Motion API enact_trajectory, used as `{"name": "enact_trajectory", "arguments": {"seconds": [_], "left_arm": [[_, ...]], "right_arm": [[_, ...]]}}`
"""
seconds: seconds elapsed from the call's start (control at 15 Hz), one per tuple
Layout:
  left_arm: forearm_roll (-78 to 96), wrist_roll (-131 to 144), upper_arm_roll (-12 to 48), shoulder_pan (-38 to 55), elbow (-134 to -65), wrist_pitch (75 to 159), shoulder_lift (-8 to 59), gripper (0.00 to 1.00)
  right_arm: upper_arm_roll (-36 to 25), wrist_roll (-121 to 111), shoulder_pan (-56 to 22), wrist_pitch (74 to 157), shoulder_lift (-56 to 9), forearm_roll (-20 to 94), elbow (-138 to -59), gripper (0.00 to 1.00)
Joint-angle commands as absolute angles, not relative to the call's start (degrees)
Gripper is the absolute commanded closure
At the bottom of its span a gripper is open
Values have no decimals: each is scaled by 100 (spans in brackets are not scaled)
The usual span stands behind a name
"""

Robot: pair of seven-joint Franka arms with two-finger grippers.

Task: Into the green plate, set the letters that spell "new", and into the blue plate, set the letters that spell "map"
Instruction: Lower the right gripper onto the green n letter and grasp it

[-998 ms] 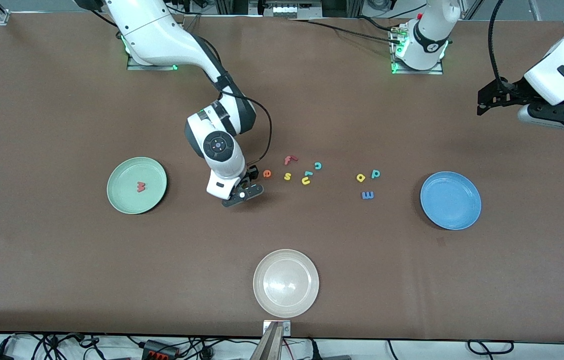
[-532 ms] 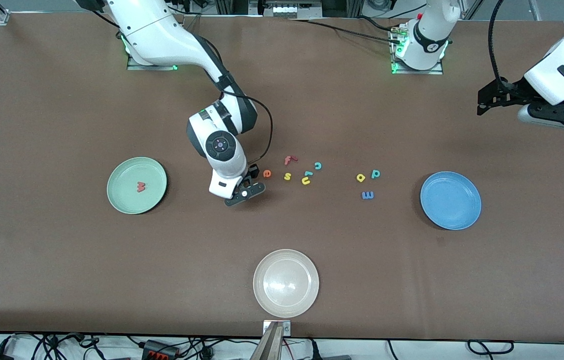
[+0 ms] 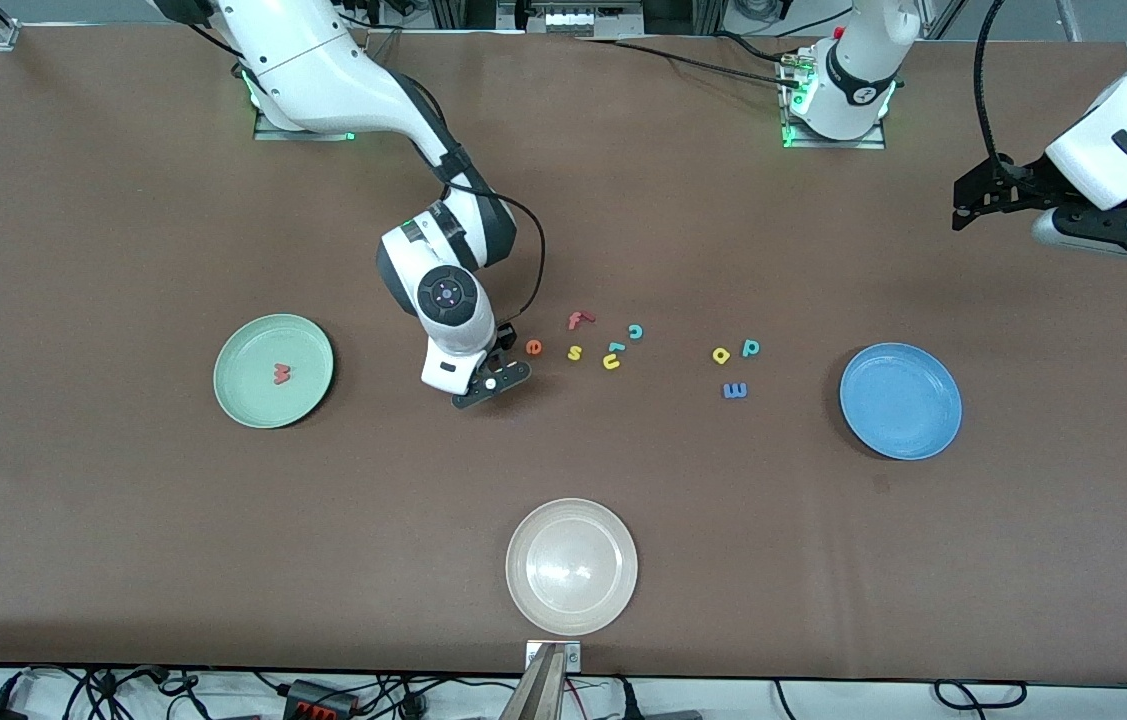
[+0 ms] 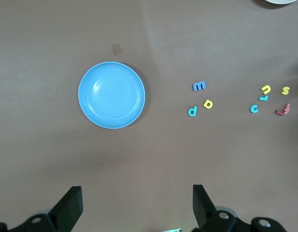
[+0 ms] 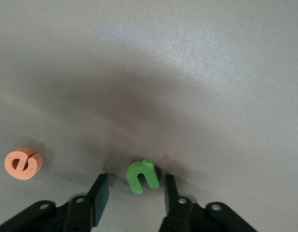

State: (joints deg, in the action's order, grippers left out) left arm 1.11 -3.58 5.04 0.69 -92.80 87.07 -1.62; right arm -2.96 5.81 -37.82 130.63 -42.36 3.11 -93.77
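Note:
My right gripper (image 3: 491, 377) is down at the table beside the orange e (image 3: 533, 347), toward the right arm's end from it. In the right wrist view the green n (image 5: 143, 176) lies between the gripper's (image 5: 135, 191) open fingers, closer to one finger; a gap shows at the other. The n is hidden in the front view. The salmon-red w (image 3: 281, 374) lies in the green plate (image 3: 248, 345). Blue m (image 3: 735, 390), yellow a (image 3: 720, 354) and teal p (image 3: 750, 347) lie on the table near the blue plate (image 3: 900, 401). My left gripper (image 3: 963, 205) waits open, high up.
A red f (image 3: 578, 319), yellow s (image 3: 574, 352), yellow u (image 3: 611, 361) and teal c (image 3: 635, 331) lie between the e and the a. A cream-white plate (image 3: 571, 566) sits near the table edge nearest the front camera.
The right gripper has shifted slightly toward the e, and its fingers have narrowed around the green n. The left arm has not moved.

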Motion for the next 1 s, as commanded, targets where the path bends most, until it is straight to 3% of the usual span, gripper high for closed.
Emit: {"name": "enact_trajectory", "arguments": {"seconds": [0.0,0.87,0.93], "left_arm": [[114,-431,527,53,-9097,8569,-88,0],[114,-431,527,53,-9097,8569,-88,0],[114,-431,527,53,-9097,8569,-88,0]], "right_arm": [[-299,475,-3788,12999,-4201,272,-9369,54],[-299,483,-3718,13061,-4236,9,-9343,55],[-299,483,-3718,13061,-4236,9,-9334,59]]}}
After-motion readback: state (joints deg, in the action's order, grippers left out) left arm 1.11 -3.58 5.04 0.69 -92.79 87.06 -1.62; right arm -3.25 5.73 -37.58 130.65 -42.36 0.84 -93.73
